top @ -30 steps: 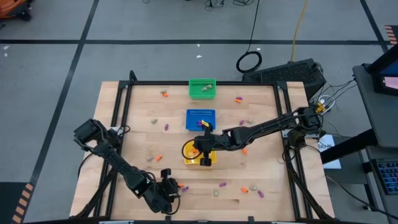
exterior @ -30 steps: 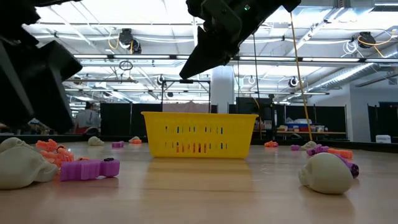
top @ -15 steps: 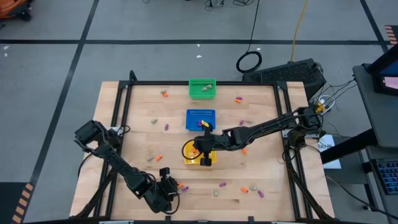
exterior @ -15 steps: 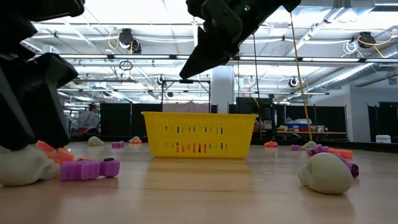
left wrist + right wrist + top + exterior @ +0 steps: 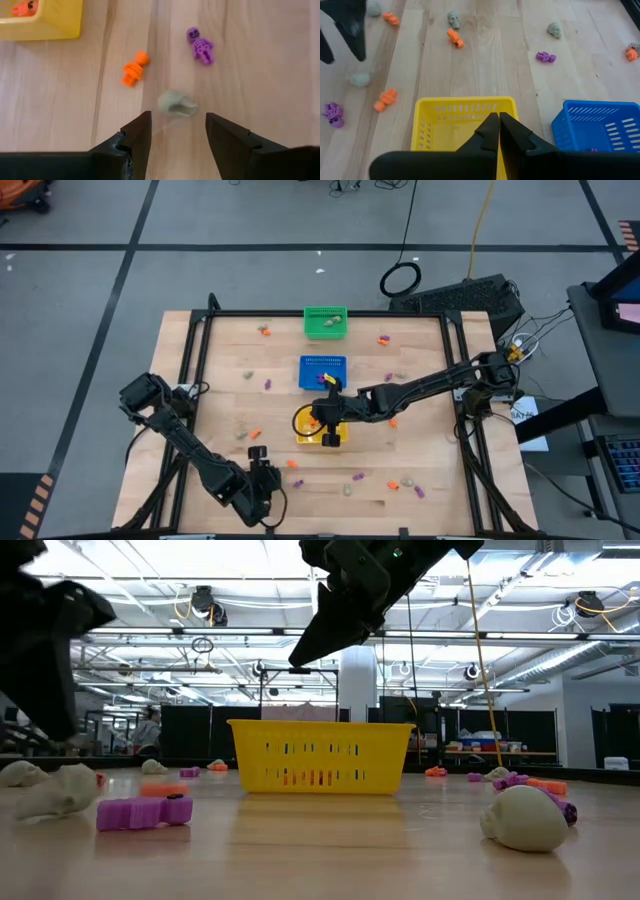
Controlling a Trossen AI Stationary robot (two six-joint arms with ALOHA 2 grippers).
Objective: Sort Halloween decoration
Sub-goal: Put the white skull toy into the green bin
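Note:
Small orange, purple and pale trinkets lie scattered on the wooden table. My left gripper (image 5: 175, 127) is open near the table's near edge (image 5: 272, 476). A pale skull trinket (image 5: 176, 103) lies on the wood just ahead of its fingertips, untouched. An orange skeleton (image 5: 134, 68) and a purple skeleton (image 5: 200, 45) lie beyond it. My right gripper (image 5: 498, 131) is shut and hangs above the yellow basket (image 5: 464, 107) at mid-table (image 5: 328, 425). An orange trinket (image 5: 22, 7) lies inside that basket.
A blue basket (image 5: 323, 370) stands behind the yellow basket (image 5: 305, 425), and a green basket (image 5: 325, 322) holding pale pieces sits at the far edge. More trinkets lie near the near edge (image 5: 405, 482) and toward the far corners (image 5: 383, 339). A black frame rims the table.
My left gripper has shifted a little sideways above the table. In the low view the pale and orange trinkets beside it sit in new places. My right gripper has kept still above the yellow basket.

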